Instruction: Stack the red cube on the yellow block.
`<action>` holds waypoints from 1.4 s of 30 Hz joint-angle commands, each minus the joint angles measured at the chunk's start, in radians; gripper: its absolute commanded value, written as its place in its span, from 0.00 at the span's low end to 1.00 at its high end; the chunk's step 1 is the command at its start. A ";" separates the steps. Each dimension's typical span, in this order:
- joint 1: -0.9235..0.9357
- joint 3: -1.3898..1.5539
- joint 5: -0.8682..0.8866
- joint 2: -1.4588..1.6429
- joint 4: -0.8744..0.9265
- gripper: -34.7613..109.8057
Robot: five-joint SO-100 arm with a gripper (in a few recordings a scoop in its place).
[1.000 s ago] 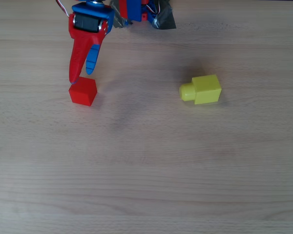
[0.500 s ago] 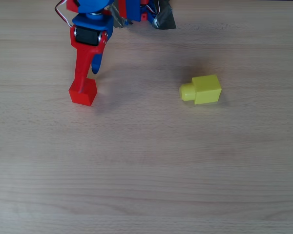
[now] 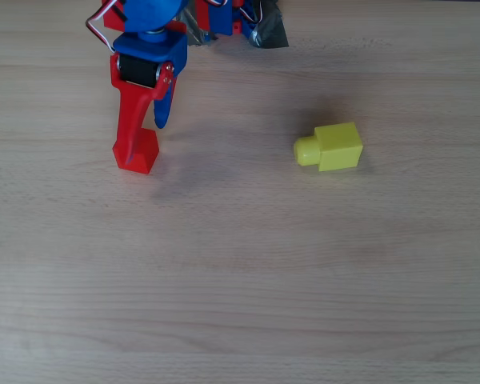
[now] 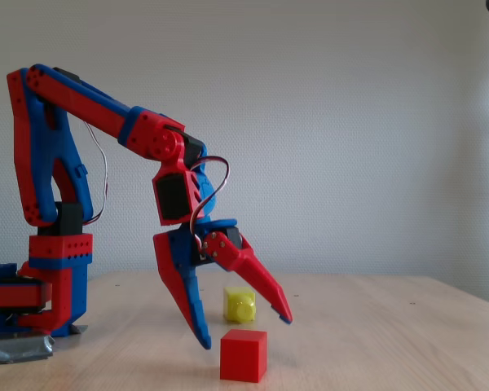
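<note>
The red cube point(image 3: 142, 154) lies on the wooden table at the left of the overhead view; in the fixed view the red cube point(image 4: 244, 355) is nearest the camera. My gripper point(image 3: 141, 141) is open over it: the long red finger point(image 3: 130, 120) overlaps the cube's left edge and the blue finger point(image 3: 163, 110) ends short of its upper right. In the fixed view the gripper point(image 4: 244, 330) hangs with its jaws spread just above the cube. The yellow block point(image 3: 337, 146) lies well to the right, on its side with the stud pointing left. The yellow block point(image 4: 239, 304) shows behind the fingers.
The arm's base, held down with grey tape point(image 3: 266, 32), sits at the top edge of the overhead view and at the left in the fixed view point(image 4: 49, 301). Bare wooden tabletop point(image 3: 240, 264) stretches between and below the two blocks.
The gripper has moved down the overhead picture over the red cube, so the red finger now covers the cube's left edge. Cube and yellow block have not moved.
</note>
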 commanded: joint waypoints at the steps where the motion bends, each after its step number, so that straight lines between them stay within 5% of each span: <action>1: 0.032 -0.074 0.015 0.003 0.005 0.52; 11: 0.035 -0.104 0.032 -0.035 -0.014 0.35; 18: -0.032 -0.150 0.067 0.044 0.015 0.32; 32: -0.646 -0.149 0.175 0.279 0.193 0.33; 42: -0.761 -0.215 0.184 0.184 0.183 0.33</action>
